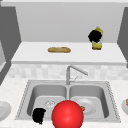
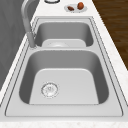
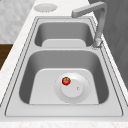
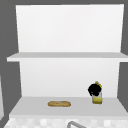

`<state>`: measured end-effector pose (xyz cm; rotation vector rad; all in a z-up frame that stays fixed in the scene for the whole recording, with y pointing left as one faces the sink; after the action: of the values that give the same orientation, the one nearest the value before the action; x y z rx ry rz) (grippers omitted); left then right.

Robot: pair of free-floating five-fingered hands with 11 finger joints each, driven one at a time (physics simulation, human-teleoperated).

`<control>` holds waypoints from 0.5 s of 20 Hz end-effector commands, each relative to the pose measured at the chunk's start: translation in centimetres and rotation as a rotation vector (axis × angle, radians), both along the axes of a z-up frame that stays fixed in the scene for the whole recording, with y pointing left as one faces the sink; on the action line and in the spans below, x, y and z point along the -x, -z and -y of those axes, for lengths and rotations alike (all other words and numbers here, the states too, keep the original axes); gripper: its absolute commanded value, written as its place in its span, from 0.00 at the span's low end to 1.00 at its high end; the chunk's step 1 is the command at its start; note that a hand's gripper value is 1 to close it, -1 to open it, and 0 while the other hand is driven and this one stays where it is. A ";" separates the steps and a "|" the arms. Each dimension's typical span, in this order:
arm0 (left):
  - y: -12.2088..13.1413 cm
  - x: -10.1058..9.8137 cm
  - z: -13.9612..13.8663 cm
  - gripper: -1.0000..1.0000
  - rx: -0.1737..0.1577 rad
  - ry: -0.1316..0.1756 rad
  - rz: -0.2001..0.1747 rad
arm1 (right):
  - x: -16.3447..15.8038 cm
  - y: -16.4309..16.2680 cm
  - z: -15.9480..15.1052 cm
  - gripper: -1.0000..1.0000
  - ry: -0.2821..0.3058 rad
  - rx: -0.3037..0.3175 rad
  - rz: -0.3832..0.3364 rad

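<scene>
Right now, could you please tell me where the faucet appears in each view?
Front view: faucet, centre, behind the sink.
Left side view: upper left.
Right side view: upper right.
Upper view: bottom edge, centre.
Shared landmark: baguette on the shelf, front and upper views.

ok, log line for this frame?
right hand: on bottle, shelf | left hand: idle, sink front | bread on shelf | tomato on plate
</scene>
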<state>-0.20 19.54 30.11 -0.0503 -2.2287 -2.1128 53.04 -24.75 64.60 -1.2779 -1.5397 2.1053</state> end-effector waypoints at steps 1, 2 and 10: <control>0.0 0.0 0.0 0.50 0.000 0.000 0.000 | 0.0 1.4 0.7 0.00 -0.043 0.038 -0.014; 0.0 0.0 0.0 0.50 0.000 0.000 0.000 | 0.1 1.0 1.5 0.00 -0.066 0.053 -0.005; 0.0 0.0 0.0 0.50 0.000 0.000 0.000 | -1.1 -2.5 1.4 0.00 -0.198 0.123 -0.051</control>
<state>-0.20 19.54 30.11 -0.0503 -2.2287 -2.1128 53.25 -25.05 66.64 -1.1181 -1.6931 2.2532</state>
